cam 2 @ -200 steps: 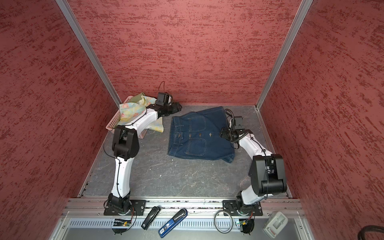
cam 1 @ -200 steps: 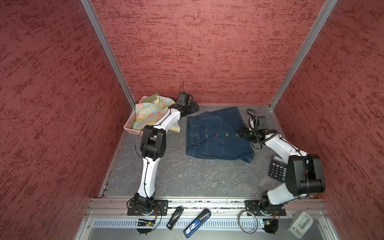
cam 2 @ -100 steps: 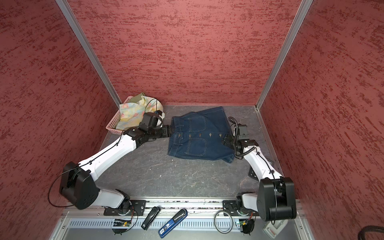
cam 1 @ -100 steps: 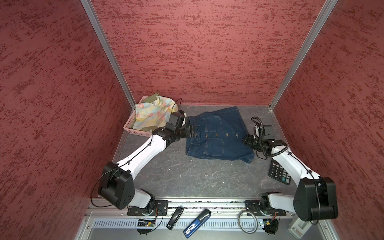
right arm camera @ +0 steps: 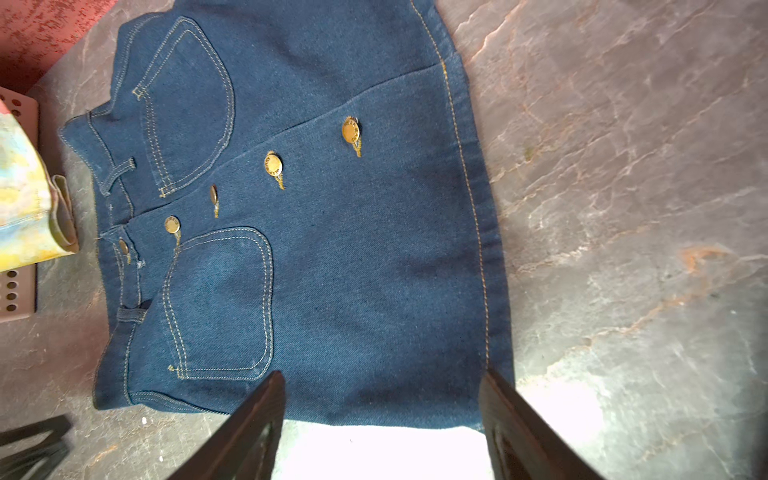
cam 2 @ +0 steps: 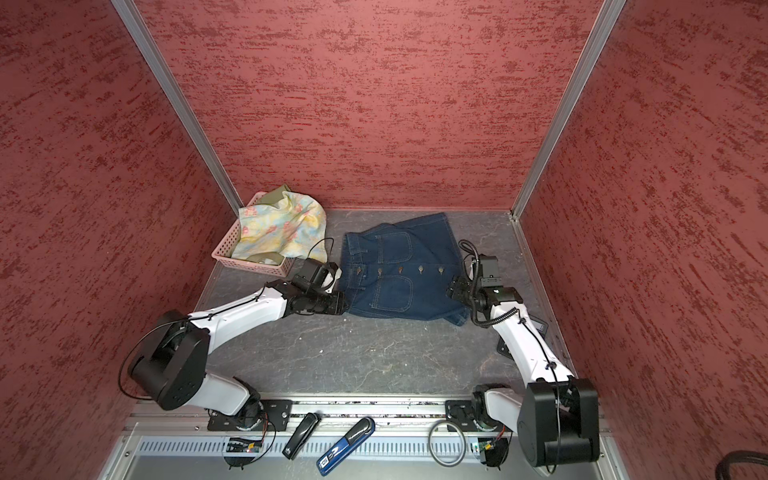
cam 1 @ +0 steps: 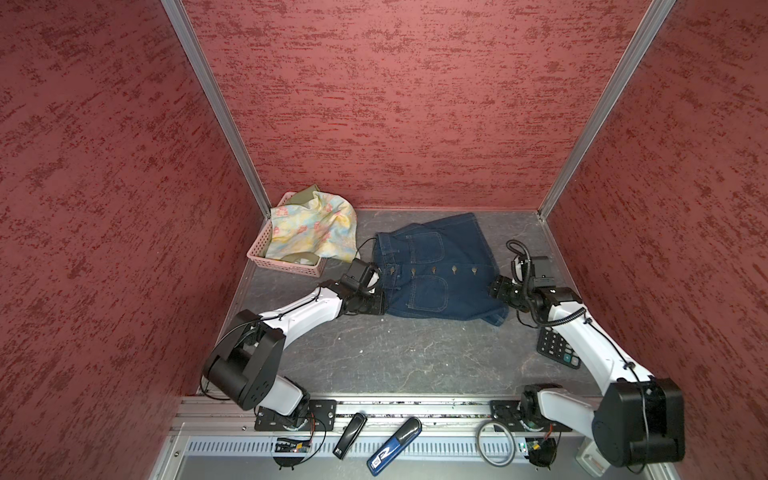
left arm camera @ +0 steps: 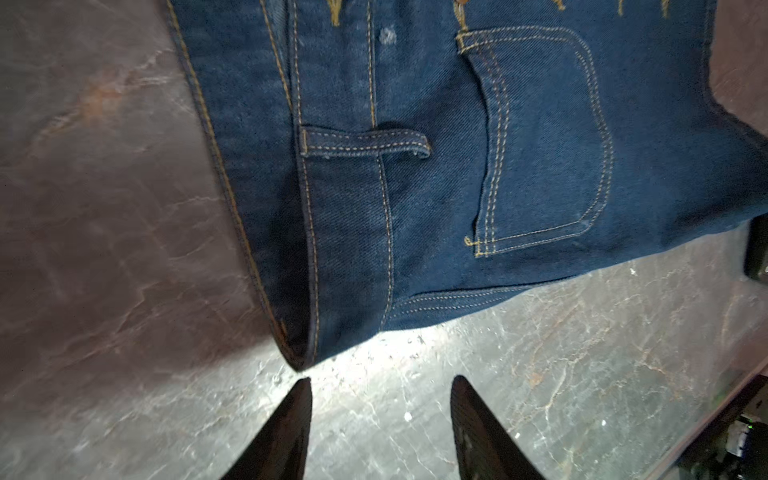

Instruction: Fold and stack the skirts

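The grey bench point(cam 1: 395, 357) carries the denim skirt point(cam 1: 436, 270) spread flat in its far middle, front side up. Its waistband is to the left, its hem to the right, and a row of metal buttons point(right arm camera: 351, 131) runs left to right across the centre. In the far left corner the pink basket point(cam 1: 286, 266) holds the floral skirt point(cam 1: 311, 226) heaped over the olive skirt point(cam 1: 305, 195), so both seem to wait their turn.

The step in hand looks like the first fold of the denim, with one arm at each near corner. The left claw point(left arm camera: 381, 380) is spread with only bare bench between its fingers, and it sits just short of the waistband's near corner. The right claw point(right arm camera: 385, 374) is also spread wide. It hovers over the near edge by the hem, one finger close to the hem stitching, and grips nothing.

To do this well, the left claw should probably slide forward until the thick waistband corner sits deep between its fingers, because stiff double-stitched denim can slip out of a shallow pinch. The right claw should come down on the near right corner and catch both layers. Both then need to lift together and level and carry the near edge over to the far edge, creasing along the button row. An uneven lift would likely skew the crease or drag the whole skirt toward the basket.
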Controlling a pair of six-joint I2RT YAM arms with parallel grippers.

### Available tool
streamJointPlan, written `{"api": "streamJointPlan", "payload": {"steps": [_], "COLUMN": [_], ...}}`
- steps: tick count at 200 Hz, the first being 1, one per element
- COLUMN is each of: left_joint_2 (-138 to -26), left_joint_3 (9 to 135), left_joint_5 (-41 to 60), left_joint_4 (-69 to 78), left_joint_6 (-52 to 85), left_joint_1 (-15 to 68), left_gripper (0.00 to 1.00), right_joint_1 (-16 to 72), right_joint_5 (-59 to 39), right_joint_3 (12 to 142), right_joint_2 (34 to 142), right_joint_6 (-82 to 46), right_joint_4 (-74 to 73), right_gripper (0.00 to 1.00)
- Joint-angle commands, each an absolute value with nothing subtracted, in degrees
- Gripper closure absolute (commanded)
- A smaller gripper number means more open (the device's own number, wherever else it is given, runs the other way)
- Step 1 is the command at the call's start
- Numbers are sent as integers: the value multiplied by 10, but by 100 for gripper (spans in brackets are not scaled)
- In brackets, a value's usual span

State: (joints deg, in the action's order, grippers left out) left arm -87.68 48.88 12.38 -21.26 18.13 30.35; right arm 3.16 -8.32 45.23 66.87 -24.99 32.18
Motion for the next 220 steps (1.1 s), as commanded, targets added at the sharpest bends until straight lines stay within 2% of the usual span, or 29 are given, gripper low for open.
{"api": "streamJointPlan", "payload": {"steps": [1, 34, 50, 86, 101, 123, 143, 162, 220], "left_joint_2": [-903, -930, -933, -923, -924, -936, -947, -944, -913], "left_joint_3": [489, 488, 486, 464, 459, 464, 467, 475, 572], "left_joint_5": [126, 137, 148, 161, 190, 212, 223, 226, 197], "left_joint_4": [-147, -113, -109, -102, -91, -94, -87, -78, -117], "left_joint_6": [163, 172, 171, 177, 186, 185, 192, 206, 248], "left_joint_1": [295, 293, 291, 279, 265, 267, 273, 270, 190], "left_gripper": [46, 47, 52, 49, 55, 57, 73, 100, 100], "right_joint_1": [30, 29, 30, 29, 30, 30, 30, 29, 30], "right_joint_5": [-75, -68, -67, -65, -70, -65, -61, -61, -99], "right_joint_3": [450, 454, 455, 459, 464, 473, 476, 473, 463], "right_joint_2": [662, 664, 664, 669, 676, 682, 681, 685, 704], "right_joint_6": [-245, -237, -235, -237, -234, -229, -226, -225, -216], "right_joint_4": [341, 351, 357, 370, 374, 381, 384, 383, 355], "right_gripper": [25, 25, 25, 25, 25, 25, 24, 24, 24]}}
